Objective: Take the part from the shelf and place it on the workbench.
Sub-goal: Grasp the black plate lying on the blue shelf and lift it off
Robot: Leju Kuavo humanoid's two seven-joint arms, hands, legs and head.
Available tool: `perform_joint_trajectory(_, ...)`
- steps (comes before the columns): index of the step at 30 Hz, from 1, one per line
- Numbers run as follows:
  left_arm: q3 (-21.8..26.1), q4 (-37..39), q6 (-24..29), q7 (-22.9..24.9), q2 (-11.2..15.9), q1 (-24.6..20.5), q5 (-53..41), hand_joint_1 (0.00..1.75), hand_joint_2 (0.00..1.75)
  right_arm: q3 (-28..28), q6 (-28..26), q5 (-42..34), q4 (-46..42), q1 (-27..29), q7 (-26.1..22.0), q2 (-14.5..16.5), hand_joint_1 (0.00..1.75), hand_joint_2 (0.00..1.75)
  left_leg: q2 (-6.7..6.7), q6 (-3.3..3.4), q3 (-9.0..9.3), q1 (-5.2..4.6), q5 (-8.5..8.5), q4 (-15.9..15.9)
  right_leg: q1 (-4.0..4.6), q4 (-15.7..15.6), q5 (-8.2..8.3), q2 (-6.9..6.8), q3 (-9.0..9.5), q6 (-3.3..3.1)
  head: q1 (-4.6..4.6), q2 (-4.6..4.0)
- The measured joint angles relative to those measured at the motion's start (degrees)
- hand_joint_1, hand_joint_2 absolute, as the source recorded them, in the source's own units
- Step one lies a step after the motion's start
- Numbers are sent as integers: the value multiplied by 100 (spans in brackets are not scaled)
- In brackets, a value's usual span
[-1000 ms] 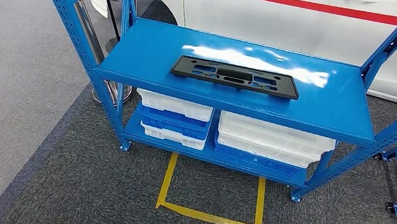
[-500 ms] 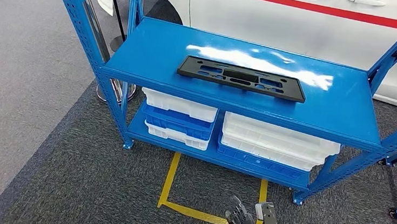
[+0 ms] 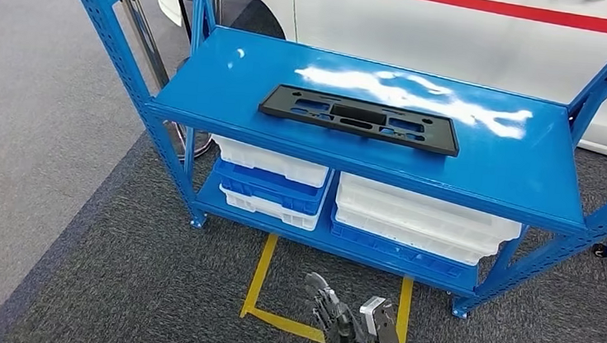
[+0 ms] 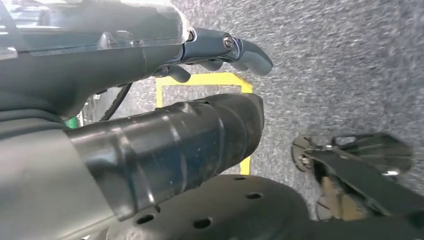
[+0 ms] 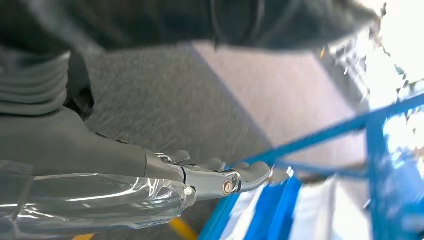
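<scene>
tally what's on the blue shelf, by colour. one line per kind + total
Black part on the top shelf: 1
White bins on the lower shelf: 4
Blue bins on the lower shelf: 2
Total: 7

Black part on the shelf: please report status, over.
Right hand open, low, over floor. Left hand open, holds nothing. Black part flat on blue shelf, untouched. Nothing between hand and part.
</scene>
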Motion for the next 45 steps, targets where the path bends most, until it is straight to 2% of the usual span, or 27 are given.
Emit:
perform_joint_trajectory(2,79,9,0,-1,-9,-6,-81,0,0,295,28,-80,-261,0,-65,-88,0,0,12,43,268,-3,431,-636,10,1,-21,-1,35,8,0,0)
perform_joint_trajectory(4,151,20,-7,-2,-22,-35,-161,0,0,575,105,-130,-541,-2,-138,-173,0,0,34,94,547,-31,679,-1277,35,16,-44,-1,44,45,1,0)
perform_joint_trajectory(5,185,27,-12,-3,-33,-51,-202,0,0,703,161,-144,-685,-3,-173,-214,0,0,39,113,604,-46,698,-1428,45,22,-48,-5,34,69,2,0)
perform_joint_trajectory(7,244,39,-22,-2,-54,-71,-293,0,0,915,300,-140,-969,-9,-243,-286,0,0,25,154,618,-52,678,-1497,55,18,-43,-21,19,123,4,0)
perform_joint_trajectory(9,279,48,-27,3,-73,-73,-382,0,0,1058,443,-118,-1208,-24,-295,-342,0,0,19,222,632,-29,709,-1543,47,114,-129,-18,-10,177,7,0)
perform_joint_trajectory(11,310,54,-31,6,-95,-85,-436,0,0,1160,530,-104,-1368,-40,-321,-393,0,0,24,286,650,-16,729,-1579,33,595,-421,5,-225,215,9,0)
perform_joint_trajectory(13,344,58,-33,7,-109,-93,-451,0,0,1235,567,-93,-1449,-45,-333,-438,0,0,23,315,647,-25,726,-1575,24,1306,-721,15,-580,239,8,0)
perform_joint_trajectory(14,357,62,-36,8,-114,-92,-456,0,0,1264,582,-80,-1474,-44,-340,-458,0,0,19,319,648,-29,721,-1569,19,1521,-752,15,-696,246,8,0)
perform_joint_trajectory(15,366,67,-39,9,-117,-91,-464,0,0,1285,596,-62,-1495,-45,-347,-474,0,0,14,320,650,-31,715,-1560,15,1528,-670,15,-716,246,8,0)
perform_joint_trajectory(16,370,70,-42,10,-120,-91,-478,0,0,1303,607,-41,-1517,-47,-355,-485,0,0,5,315,654,-32,707,-1548,13,1322,-493,15,-631,239,8,0)
perform_joint_trajectory(18,373,73,-46,10,-140,-95,-509,0,0,1326,618,4,-1567,-62,-366,-494,0,0,-12,288,660,-41,682,-1521,19,581,-109,26,-290,204,8,0)
perform_joint_trajectory(20,373,76,-43,9,-167,-103,-535,0,0,1338,614,86,-1627,-78,-395,-496,0,0,-23,239,649,-59,665,-1500,43,119,31,42,-92,169,6,0)
perform_joint_trajectory(23,377,81,-32,8,-192,-109,-576,0,0,1339,495,298,-1730,-80,-473,-485,0,0,-22,150,646,-62,657,-1505,47,24,42,48,-78,109,6,0)
perform_joint_trajectory(25,379,84,-24,8,-199,-111,-600,0,0,1332,364,428,-1804,-80,-500,-462,0,0,-8,86,571,-51,503,-1307,14,-33,73,34,-50,40,4,0)
perform_joint_trajectory(26,381,84,-22,7,-199,-111,-610,0,0,1329,312,472,-1832,-78,-499,-448,0,0,0,56,460,-38,346,-1054,5,-50,82,23,-40,15,2,0)
perform_joint_trajectory(28,387,86,-21,6,-201,-107,-622,0,0,1324,259,518,-1857,-71,-486,-435,0,0,7,1,126,-25,-9,-321,7,-50,81,17,-44,-9,1,0)
perform_joint_trajectory(29,389,86,-22,6,-201,-103,-623,0,0,1323,250,526,-1859,-65,-481,-433,0,0,7,-20,-2,-19,-94,-45,7,-47,80,24,-46,-10,1,0)
perform_joint_trajectory(30,390,87,-22,6,-201,-98,-624,0,0,1323,242,534,-1860,-60,-480,-432,0,0,8,-33,-46,-12,-72,51,6,-42,78,42,-46,-8,2,0)
perform_joint_trajectory(31,390,87,-23,6,-201,-96,-626,0,0,1322,231,543,-1860,-58,-480,-430,0,0,6,-39,21,-3,62,-83,4,-35,76,69,-44,-5,1,0)
perform_joint_trajectory(33,391,87,-23,6,-201,-96,-631,0,0,1322,205,567,-1862,-57,-487,-427,0,0,-40,-28,386,21,445,-820,2,-15,63,137,-35,21,2,0)
perform_joint_trajectory(34,392,88,-22,6,-201,-97,-633,0,0,1322,196,580,-1863,-59,-491,-426,0,0,-83,-10,554,23,561,-1170,9,4,55,173,-39,46,3,0)
perform_joint_trajectory(36,398,89,-21,5,-201,-105,-639,0,0,1322,189,595,-1871,-61,-499,-425,0,0,-144,46,701,8,604,-1486,18,18,63,228,-64,115,4,0)
perform_joint_trajectory(39,403,90,-19,2,-205,-119,-652,0,0,1320,185,600,-1899,-56,-505,-425,0,0,-80,168,714,0,645,-1542,5,35,52,253,-96,221,7,0)
perform_joint_trajectory(41,403,91,-17,0,-212,-120,-669,0,0,1317,179,601,-1918,-57,-508,-425,0,0,-23,256,724,17,680,-1592,0,367,-173,172,-244,269,9,0)
perform_joint_trajectory(43,404,91,-15,-1,-219,-116,-686,0,0,1313,163,608,-1926,-51,-508,-425,0,0,23,298,716,2,683,-1595,3,1098,-540,104,-586,298,9,0)
perform_joint_trajectory(44,404,92,-14,-1,-221,-112,-691,0,0,1310,150,613,-1927,-44,-507,-425,0,0,41,302,714,-6,682,-1593,2,1427,-652,97,-743,307,9,0)
perform_joint_trajectory(45,405,92,-13,-1,-224,-109,-696,0,0,1306,134,620,-1927,-37,-506,-425,0,0,55,305,716,-12,679,-1592,2,1587,-659,94,-819,308,9,0)
